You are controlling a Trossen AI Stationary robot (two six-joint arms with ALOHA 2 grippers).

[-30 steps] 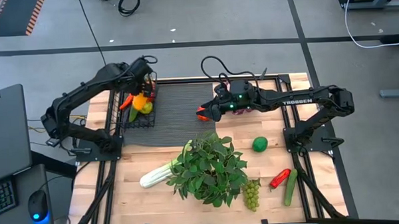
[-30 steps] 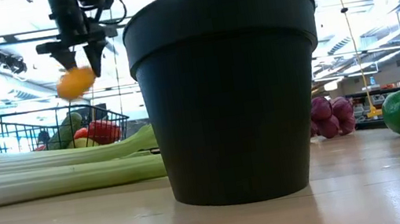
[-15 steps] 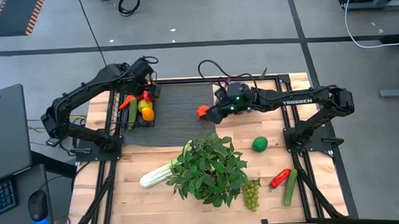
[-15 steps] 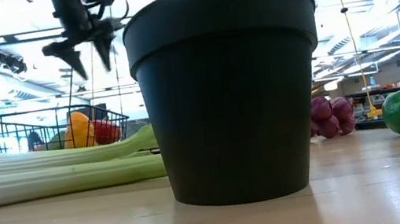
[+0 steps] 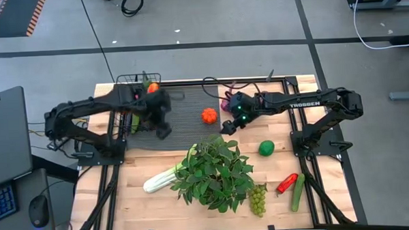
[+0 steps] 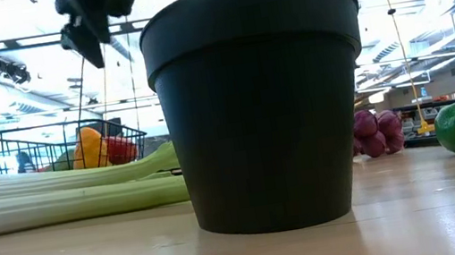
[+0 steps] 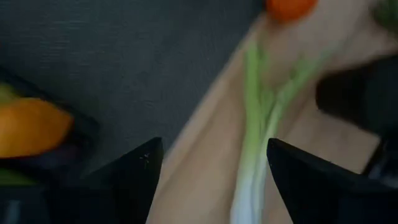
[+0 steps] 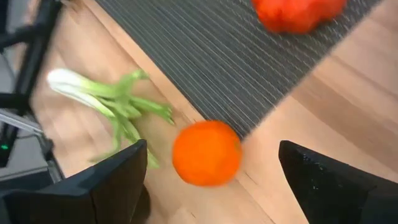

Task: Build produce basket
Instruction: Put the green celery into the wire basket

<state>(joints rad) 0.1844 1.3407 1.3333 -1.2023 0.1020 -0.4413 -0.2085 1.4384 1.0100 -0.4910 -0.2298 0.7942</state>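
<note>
We see the left gripper [image 5: 162, 120] above the flat dark ribbed mat [image 5: 187, 102], just to the 3 o'clock side of the small black wire-mesh basket [image 5: 137, 104] at the table's 10 o'clock corner; its 2 fingers [image 7: 130, 171] stand apart and grasp nothing. The basket already holds a yellow-orange pepper [image 6: 88, 146], a red pepper [image 6: 119, 148] and green pieces, with more produce at its far rim.

The right gripper [image 5: 229, 124] sits near the mat's 4 o'clock edge, its fingers [image 8: 112, 180] spread wide and empty. A round orange fruit [image 5: 208, 115] lies on the mat at about 10 o'clock from it, apart from it. In the right wrist view a second orange fruit [image 8: 206, 153] shows at the mat's edge.

A pale green celery stalk [image 5: 159, 179] lies at 7 o'clock beside the big leafy potted plant [image 5: 213, 173]. A round green lime [image 5: 266, 148], a bunch of green grapes [image 5: 258, 199], a small red pepper [image 5: 286, 184] and a dark green cucumber [image 5: 298, 191] lie toward 4 and 5 o'clock. A purple bulb string [image 6: 376, 132] shows in the low view.
</note>
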